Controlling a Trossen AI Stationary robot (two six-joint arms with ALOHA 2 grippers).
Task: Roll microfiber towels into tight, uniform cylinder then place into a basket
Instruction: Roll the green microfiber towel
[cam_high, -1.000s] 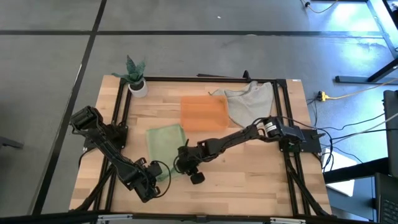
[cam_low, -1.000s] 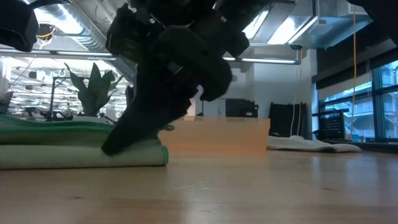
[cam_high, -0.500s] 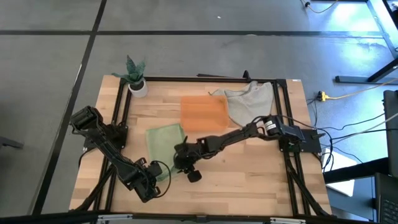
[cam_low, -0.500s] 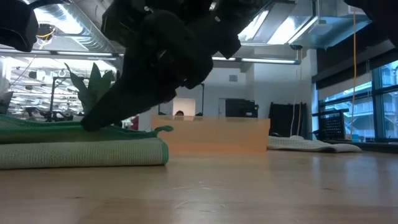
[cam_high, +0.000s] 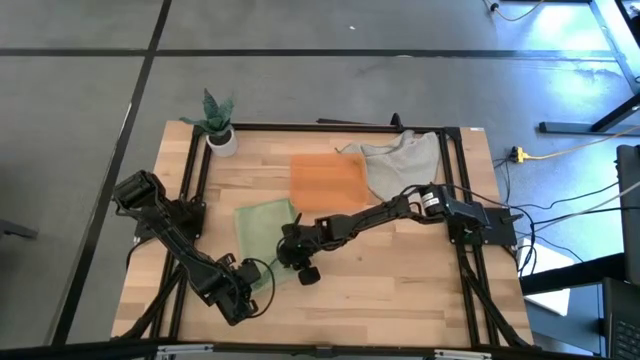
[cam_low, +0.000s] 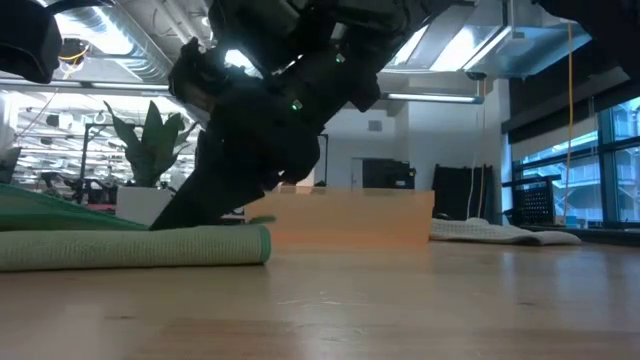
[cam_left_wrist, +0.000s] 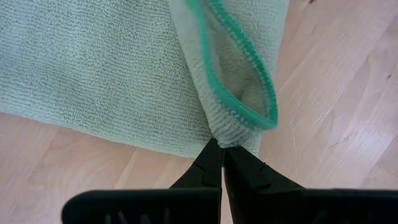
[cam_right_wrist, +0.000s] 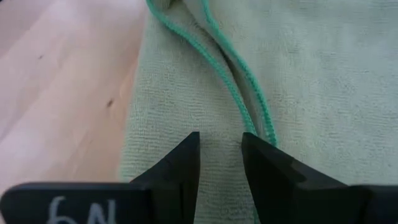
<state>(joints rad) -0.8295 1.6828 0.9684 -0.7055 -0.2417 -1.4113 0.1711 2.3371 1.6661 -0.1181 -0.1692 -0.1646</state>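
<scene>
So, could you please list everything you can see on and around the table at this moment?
Green microfiber towel: one, pale green with a darker green hem, lying on the table's left-centre.
Translucent orange rectangular basket: one, orange, mid-table toward the far edge, nothing in it.
Crumpled grey-beige cloth: one, far right of the table, beside the basket.
Small potted plant in a white pot: one, green leaves, far left corner.
Wooden table: one, light wood with a black frame.
Left gripper: one, dark, shut on the towel's near corner.
Right gripper: one, dark, slightly open, pressing down on the towel's right edge.
</scene>
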